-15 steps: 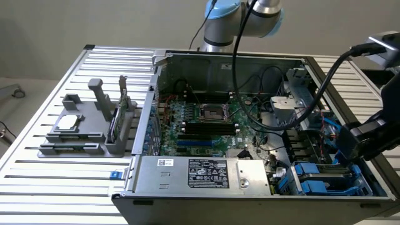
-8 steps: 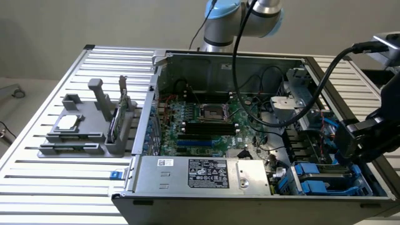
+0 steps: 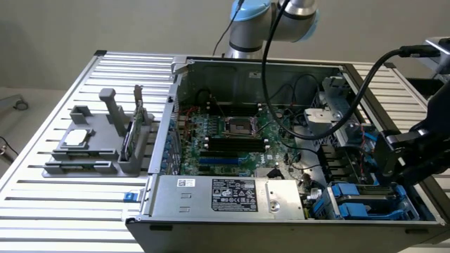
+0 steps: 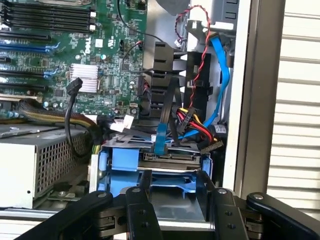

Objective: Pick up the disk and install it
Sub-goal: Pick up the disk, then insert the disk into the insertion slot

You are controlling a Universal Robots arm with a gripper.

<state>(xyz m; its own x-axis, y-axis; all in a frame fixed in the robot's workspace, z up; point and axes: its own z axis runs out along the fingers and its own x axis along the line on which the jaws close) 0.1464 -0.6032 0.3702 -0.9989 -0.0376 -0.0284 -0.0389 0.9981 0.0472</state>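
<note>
One slatted metal table (image 3: 56, 211) is carrying the whole setup. I am reading it from the exterior and wrist views.

The open computer case (image 3: 281, 236) is lying across the middle of the table and reaching toward the table edge on the exterior view's right. The arm (image 3: 260, 21) is rising behind the table's far edge.

Inside the case, the grey power supply (image 3: 225, 195) is sitting along the near wall, and the green motherboard (image 3: 232, 137) is lying beyond it.

A grey fixture (image 3: 91, 158) is standing near the table edge on the exterior view's left, well apart from the gripper.

The disk (image 4: 170, 172), framed by its blue carrier, is standing on edge in the drive bay. That bay is at the case's near corner on the exterior view's right, just beside the power supply.

The gripper (image 3: 391, 178) is hanging over that same corner. In the wrist view its fingers (image 4: 140, 200) are standing partly open above the disk. I cannot confirm that they are touching it, and nothing is being pinched.

A bundle of cables (image 4: 192, 122) and a flat blue lead are running down to the disk's far end.

On the fixture, a small square silver chip (image 3: 76, 138) is lying flat, and a thin green card (image 3: 128, 138) is standing upright.
</note>
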